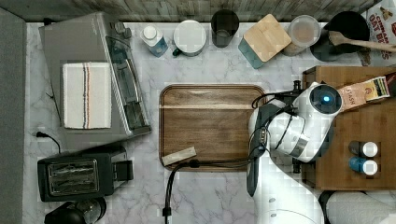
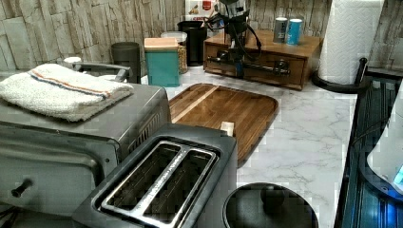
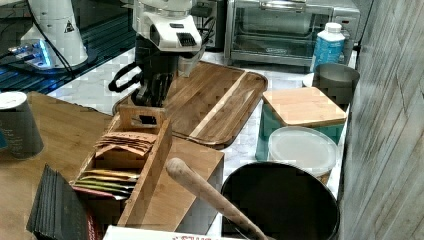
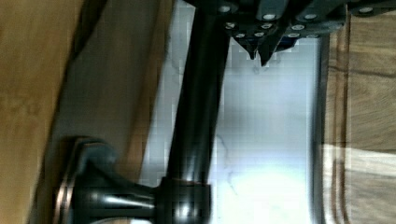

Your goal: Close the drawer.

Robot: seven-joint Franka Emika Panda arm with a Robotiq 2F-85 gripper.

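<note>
- Marble countertop [image 1: 210, 196] backed by a stone-pattern wall [image 2: 57, 23]; in the top view, left to right: toaster oven [image 1: 95, 74] bearing a folded towel [image 1: 87, 95], toaster [image 1: 77, 173], dark wooden tray [image 1: 210, 126], wooden cabinet [image 1: 359, 140].
- Rear row in the top view, left to right: bottle [image 1: 153, 40], white-lidded jar [image 1: 190, 37], dark cup [image 1: 224, 27], teal box with wooden lid [image 1: 264, 40], clear tub [image 1: 303, 32], black bowl [image 1: 345, 32] holding a wooden utensil [image 1: 362, 43].
- Drawer [image 2: 259, 66] in the cabinet front, at the left view's upper centre, apparently nearly shut; its black bar handle [image 4: 196, 116] spans the front.
- Gripper [image 4: 259, 55] beside the handle, fingertips together, holding nothing.
</note>
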